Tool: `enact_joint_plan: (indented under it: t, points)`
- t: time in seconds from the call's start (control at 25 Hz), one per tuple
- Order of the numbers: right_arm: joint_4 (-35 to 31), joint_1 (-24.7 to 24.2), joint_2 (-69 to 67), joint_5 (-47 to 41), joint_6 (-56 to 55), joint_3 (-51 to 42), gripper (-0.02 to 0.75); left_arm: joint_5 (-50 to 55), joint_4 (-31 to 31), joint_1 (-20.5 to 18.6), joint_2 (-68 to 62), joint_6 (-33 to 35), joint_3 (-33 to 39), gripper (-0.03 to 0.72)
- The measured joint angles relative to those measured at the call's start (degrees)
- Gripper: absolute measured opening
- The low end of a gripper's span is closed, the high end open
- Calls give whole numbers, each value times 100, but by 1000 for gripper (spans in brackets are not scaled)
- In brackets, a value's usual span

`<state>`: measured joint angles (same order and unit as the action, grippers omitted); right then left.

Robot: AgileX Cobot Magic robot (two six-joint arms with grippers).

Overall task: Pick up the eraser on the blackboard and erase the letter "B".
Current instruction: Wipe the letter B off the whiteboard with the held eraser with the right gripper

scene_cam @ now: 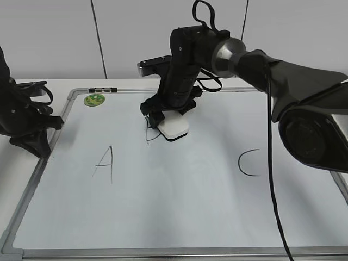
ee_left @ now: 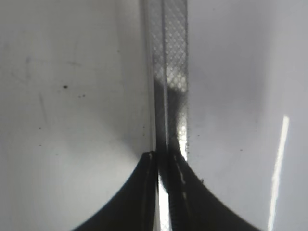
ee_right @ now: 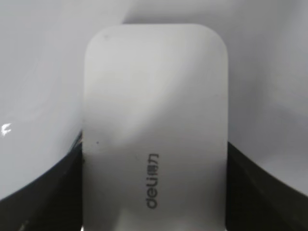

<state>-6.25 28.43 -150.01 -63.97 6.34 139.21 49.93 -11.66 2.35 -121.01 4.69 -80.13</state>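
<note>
Right hand (scene_cam: 166, 117) grips eraser (scene_cam: 174, 128) — white rounded block, grey lettering — flat on whiteboard (scene_cam: 179, 212).

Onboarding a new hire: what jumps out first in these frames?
The right tool clamps the white eraser against the whiteboard at upper centre, right over the half-wiped letter "B". The handwritten "A" and "C" flank it untouched. The left tool sits shut over the board's left frame.
</note>
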Motion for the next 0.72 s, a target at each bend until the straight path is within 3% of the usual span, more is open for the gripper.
enact_joint_plan:
  t: [0.72]
  points:
    - [226, 852, 0, -121, 117, 0, 540, 0, 0, 0, 0, 0, 0, 37]
